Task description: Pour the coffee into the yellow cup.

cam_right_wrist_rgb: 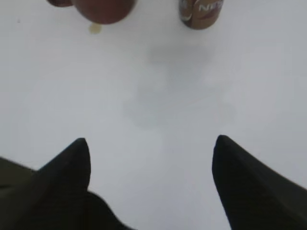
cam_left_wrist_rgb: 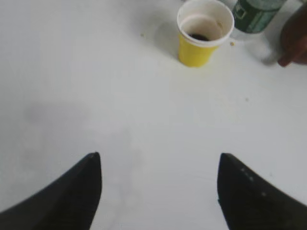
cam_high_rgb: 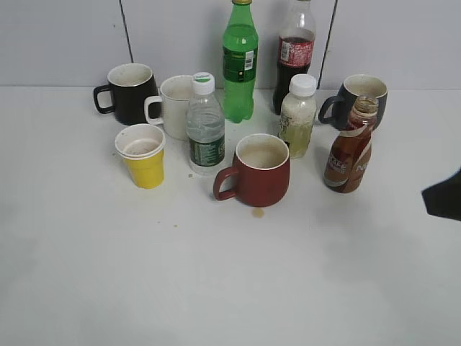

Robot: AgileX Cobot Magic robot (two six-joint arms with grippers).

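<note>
the coffee bottle (cam_high_rgb: 351,148) stands upright on the right side of the table (cam_high_rgb: 216,288), with no cap on its neck, just in front of a dark mug (cam_high_rgb: 356,97). the yellow cup (cam_high_rgb: 142,155) stands well apart from it on the left, and a red mug (cam_high_rgb: 256,171) and a water bottle (cam_high_rgb: 205,126) are between them. in the left wrist view a little dark liquid shows at the bottom of the cup.

the right gripper (cam_right_wrist_rgb: 151,158) is wide open and holds nothing, with the bottle ahead of it. the left gripper (cam_left_wrist_rgb: 158,167) is also wide open and empty, and it faces the cup.

i think the open neck is the main risk: a tilted grasp could spill coffee over the red mug on the way. the light paper cup may also tip if the bottle touches its rim.

the right wrist view cuts off the bottle, so only its base is visible. in the exterior view only a dark corner of the right arm is seen, and the left arm not at all.
</note>
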